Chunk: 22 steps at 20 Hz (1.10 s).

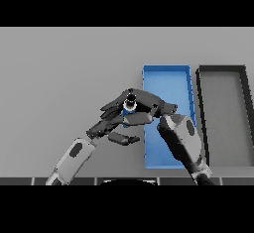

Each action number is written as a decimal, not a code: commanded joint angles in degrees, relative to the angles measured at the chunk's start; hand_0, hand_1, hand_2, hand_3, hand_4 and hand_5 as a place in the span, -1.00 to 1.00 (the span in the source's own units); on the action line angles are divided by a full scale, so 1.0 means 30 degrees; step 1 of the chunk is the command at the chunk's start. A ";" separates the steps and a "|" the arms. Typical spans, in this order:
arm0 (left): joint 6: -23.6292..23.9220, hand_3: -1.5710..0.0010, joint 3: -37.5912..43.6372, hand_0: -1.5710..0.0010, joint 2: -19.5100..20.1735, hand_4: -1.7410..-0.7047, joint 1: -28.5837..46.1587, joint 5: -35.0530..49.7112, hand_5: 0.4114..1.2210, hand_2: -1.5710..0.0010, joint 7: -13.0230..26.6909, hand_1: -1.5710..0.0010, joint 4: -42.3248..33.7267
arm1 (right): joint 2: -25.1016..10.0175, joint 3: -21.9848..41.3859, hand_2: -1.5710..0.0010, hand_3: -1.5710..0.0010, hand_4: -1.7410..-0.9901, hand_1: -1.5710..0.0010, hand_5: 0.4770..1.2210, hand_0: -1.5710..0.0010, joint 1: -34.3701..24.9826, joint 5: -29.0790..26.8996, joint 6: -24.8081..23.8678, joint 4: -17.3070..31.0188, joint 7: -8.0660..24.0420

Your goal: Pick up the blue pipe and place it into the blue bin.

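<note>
The blue pipe (129,110) is a short blue tube with a dark ring-shaped end facing up. It is upright in my right hand (149,104), just left of the blue bin (166,73). My right hand is shut on it, with fingers and thumb curled round it, and hides most of its body. My right arm reaches in over the blue bin from the lower right. My left hand (105,126) is open just below and left of the pipe, its thumb (124,139) spread out; I cannot tell if its fingers touch the pipe.
A dark grey bin (244,118) stands right of the blue bin, side by side with it. The grey table (64,78) stretches out to the left and far side.
</note>
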 commanded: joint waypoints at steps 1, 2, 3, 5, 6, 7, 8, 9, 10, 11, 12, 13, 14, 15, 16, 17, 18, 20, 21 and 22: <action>-0.0076 1.00 -0.0044 1.00 0.0075 0.58 0.0183 0.0089 -0.77 1.00 -0.0028 1.00 -0.0218 | -0.0679 -0.0441 -1.00 -1.00 -0.86 -1.00 0.87 -1.00 -0.0857 -0.1085 -0.0882 0.0006 0.0039; -0.0009 1.00 -0.0059 1.00 0.0038 0.59 0.0226 0.0046 -0.77 1.00 0.0186 1.00 -0.0181 | -0.1305 -0.1052 -1.00 -1.00 -0.89 -1.00 0.82 -1.00 -0.1808 -0.2186 -0.1271 0.0065 0.0011; -0.0004 1.00 -0.0190 1.00 0.0142 0.59 0.0452 -0.0054 -0.77 1.00 0.0097 1.00 -0.0428 | -0.1580 -0.1705 -1.00 -1.00 -0.91 -1.00 0.78 -1.00 -0.2920 -0.2867 -0.1810 0.0426 -0.0190; 0.0124 1.00 -0.0324 1.00 0.0239 0.60 0.0673 -0.0281 -0.78 1.00 -0.0248 1.00 -0.0694 | -0.2661 -0.2860 -1.00 -1.00 -0.94 -1.00 0.75 -1.00 -0.4849 -0.2973 -0.2022 0.1363 -0.0903; 0.0134 1.00 -0.0312 1.00 0.0355 0.61 0.0753 -0.0272 -0.78 1.00 -0.0286 1.00 -0.0935 | -0.2991 -0.3362 -1.00 -1.00 -0.95 -1.00 0.72 -1.00 -0.5447 -0.2831 -0.2460 0.1871 -0.1149; 0.0096 1.00 -0.0215 1.00 0.0420 0.61 0.0647 -0.0236 -0.78 1.00 -0.0226 1.00 -0.0844 | -0.3355 -0.3799 -1.00 -1.00 -0.96 -1.00 0.71 -1.00 -0.6016 -0.2700 -0.2769 0.2444 -0.1249; 0.0124 1.00 -0.0158 1.00 0.0378 0.62 0.0555 -0.0200 -0.79 1.00 -0.0077 1.00 -0.0825 | -0.3709 -0.4102 -1.00 -1.00 -0.97 -1.00 0.70 -1.00 -0.6546 -0.2055 -0.3230 0.3166 -0.1246; -0.0065 1.00 -0.0084 1.00 0.0327 0.61 0.0451 0.0069 -0.80 1.00 0.0124 1.00 -0.0765 | -0.4092 -0.4466 -1.00 -1.00 -0.98 -1.00 0.72 -1.00 -0.6888 -0.1343 -0.3350 0.3897 -0.1581; -0.0144 1.00 -0.0084 1.00 0.0339 0.61 0.0498 0.0165 -0.80 1.00 0.0047 1.00 -0.0832 | -0.4438 -0.4911 -1.00 -1.00 -0.98 -1.00 0.75 -1.00 -0.7046 -0.0771 -0.3715 0.4741 -0.1728; -0.0209 1.00 -0.0083 1.00 0.0561 0.61 0.0670 0.0105 -0.80 1.00 -0.0270 1.00 -0.0910 | -0.4675 -0.5259 -1.00 -1.00 -0.98 -1.00 0.76 -1.00 -0.7120 -0.0429 -0.3927 0.5551 -0.1653; -0.0235 1.00 -0.0129 1.00 0.0594 0.60 0.0857 0.0097 -0.80 1.00 -0.0409 1.00 -0.0914 | -0.5139 -0.5533 -1.00 -1.00 -0.99 -1.00 0.77 -1.00 -0.7214 0.0200 -0.3695 0.6587 -0.1606; -0.0147 1.00 0.0054 1.00 0.0513 0.60 0.0601 0.0113 -0.81 1.00 -0.0257 1.00 -0.0644 | -0.5385 -0.5727 -1.00 -1.00 -0.99 -1.00 0.77 -1.00 -0.6677 0.0570 -0.3491 0.7077 -0.1601; -0.0148 1.00 0.0176 1.00 0.0412 0.60 0.0363 0.0192 -0.81 1.00 -0.0049 1.00 -0.0411 | -0.5398 -0.5987 -1.00 -1.00 -0.99 -1.00 0.75 -1.00 -0.6274 0.0926 -0.3694 0.7797 -0.1512; -0.0110 1.00 0.0219 1.00 0.0419 0.61 0.0407 0.0221 -0.81 1.00 -0.0115 1.00 -0.0444 | -0.5555 -0.6240 -1.00 -1.00 -0.99 -1.00 0.74 -1.00 -0.5572 0.0957 -0.3638 0.7912 -0.1269; -0.0107 1.00 0.0223 1.00 0.0491 0.62 0.0500 0.0239 -0.81 1.00 -0.0122 1.00 -0.0585 | -0.5537 -0.6323 -1.00 -1.00 -1.00 -1.00 0.73 -1.00 -0.4948 0.1429 -0.3860 0.8168 -0.1240; -0.0117 1.00 0.0217 1.00 0.0520 0.63 0.0450 0.0212 -0.81 1.00 -0.0141 1.00 -0.0625 | -0.5499 -0.6393 -1.00 -1.00 -1.00 -1.00 0.72 -1.00 -0.4299 0.1720 -0.3914 0.8350 -0.1119; -0.0052 1.00 0.0104 1.00 0.0404 0.64 0.0527 0.0127 -0.81 1.00 -0.0033 1.00 -0.0602 | -0.5416 -0.6351 -1.00 -1.00 -1.00 -1.00 0.73 -1.00 -0.3589 0.1972 -0.3878 0.8368 -0.0988; -0.0068 1.00 0.0393 1.00 0.0445 0.64 0.0324 0.0383 -0.83 1.00 0.0304 1.00 -0.0553 | -0.5296 -0.6214 -1.00 -1.00 -1.00 -1.00 0.73 -1.00 -0.2234 0.2563 -0.4158 0.8223 -0.0376; -0.0108 1.00 0.0312 1.00 0.0521 0.64 0.0594 0.0385 -0.85 1.00 0.0173 1.00 -0.0653 | -0.5194 -0.6151 -1.00 -1.00 -1.00 -1.00 0.73 -1.00 -0.1593 0.2808 -0.4489 0.8105 0.0112; -0.0171 1.00 0.0330 1.00 0.0511 0.65 0.0598 0.0473 -0.85 1.00 0.0123 1.00 -0.0656 | -0.5025 -0.5844 -1.00 -1.00 -1.00 -1.00 0.73 -1.00 -0.0974 0.2868 -0.4902 0.8110 0.0151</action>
